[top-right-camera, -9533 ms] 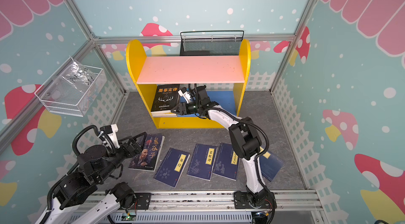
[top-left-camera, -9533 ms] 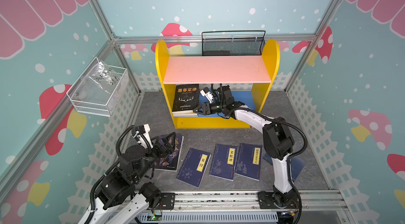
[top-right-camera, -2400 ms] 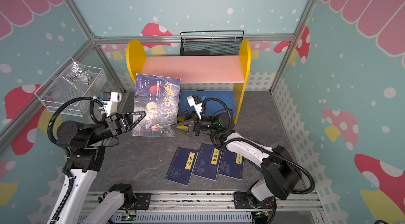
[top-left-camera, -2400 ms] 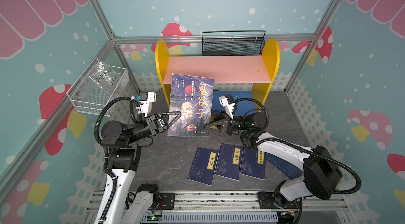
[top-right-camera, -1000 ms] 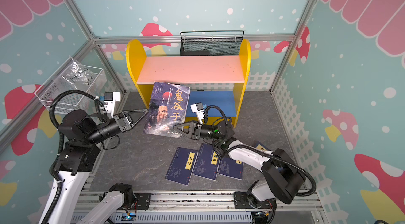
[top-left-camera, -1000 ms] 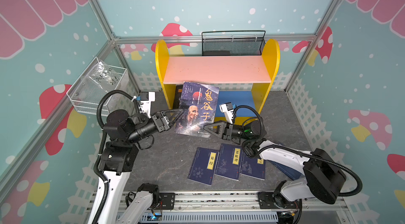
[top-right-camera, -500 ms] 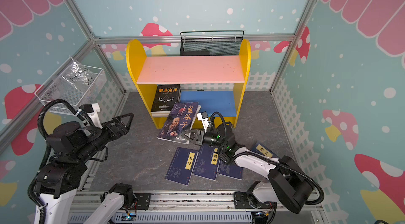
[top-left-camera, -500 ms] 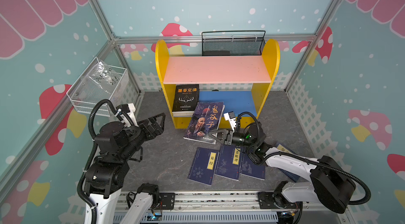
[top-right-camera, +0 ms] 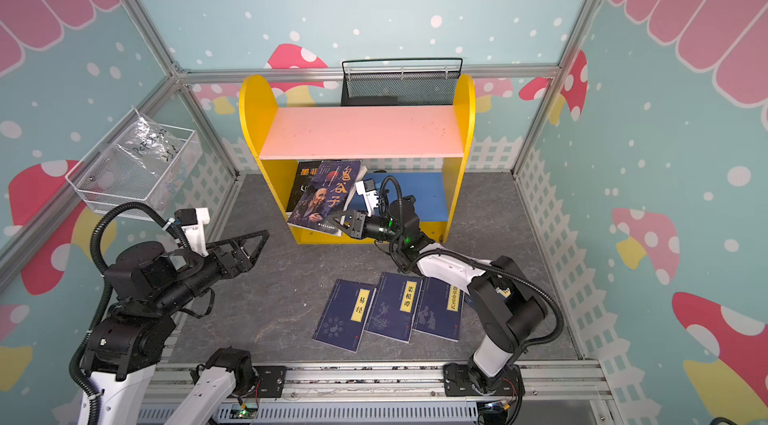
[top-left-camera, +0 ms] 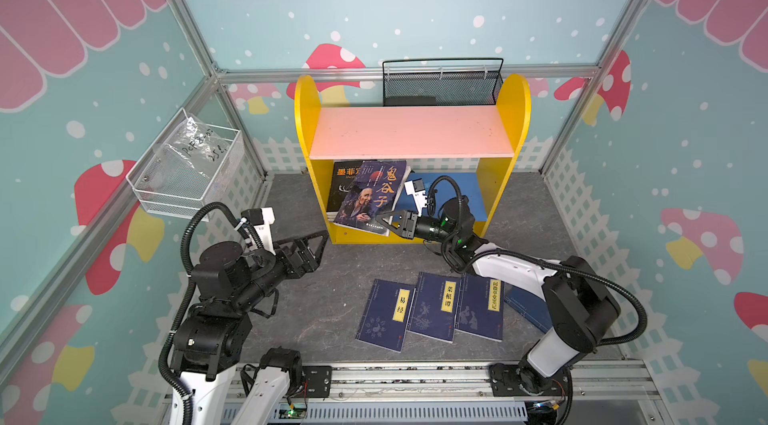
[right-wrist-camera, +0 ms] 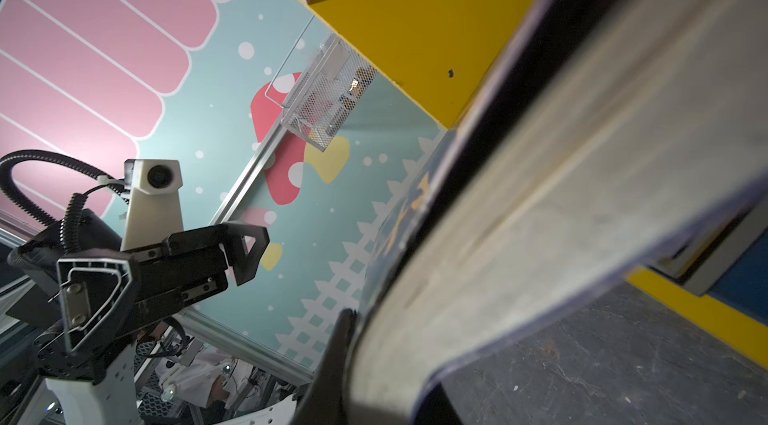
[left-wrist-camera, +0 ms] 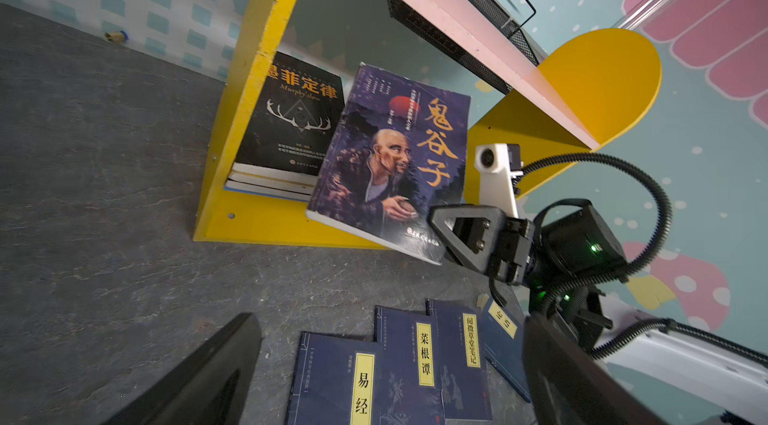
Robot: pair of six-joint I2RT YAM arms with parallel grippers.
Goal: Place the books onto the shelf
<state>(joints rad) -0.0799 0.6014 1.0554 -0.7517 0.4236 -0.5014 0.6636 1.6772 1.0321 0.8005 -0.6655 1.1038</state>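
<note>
Right gripper (top-left-camera: 384, 224) is clamped on the near corner of the moon book (top-left-camera: 372, 194). The book tilts up ahead of the jaws, its far end in the lower tier of the shelf (top-left-camera: 411, 132), leaning over the black book (top-left-camera: 341, 178) that tops a small stack there. Left gripper (top-left-camera: 309, 243) gapes wide and empty, off beside the shelf. Behind the right gripper, three navy books (top-left-camera: 432, 306) lie flat on the floor (top-left-camera: 324, 290), and a fourth navy book (top-left-camera: 525, 303) sits partly under its arm. I judge about half is left: release this one, then shelve the navy ones
</note>
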